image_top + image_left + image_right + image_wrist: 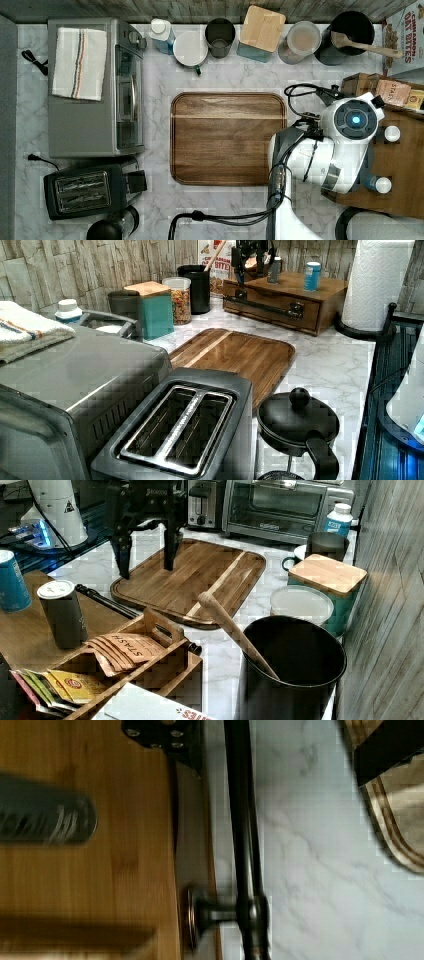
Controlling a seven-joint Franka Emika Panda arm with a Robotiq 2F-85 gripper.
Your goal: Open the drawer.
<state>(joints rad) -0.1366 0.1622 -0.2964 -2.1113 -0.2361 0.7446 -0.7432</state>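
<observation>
Tool (147,566) spread wide, hanging just above the handle (243,827) (bar running along the drawer (272,305) front); straight down to straddle it.

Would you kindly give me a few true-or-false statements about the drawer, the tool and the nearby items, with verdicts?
1. The drawer is closed. True.
2. The tool has its fingers spread apart. True.
3. The tool grips the black handle. False: it hangs above it, apart.
4. A towel lies on the wooden tray. False: it lies on the toaster oven.
5. A wooden spoon stands in the black pot. True.
</observation>
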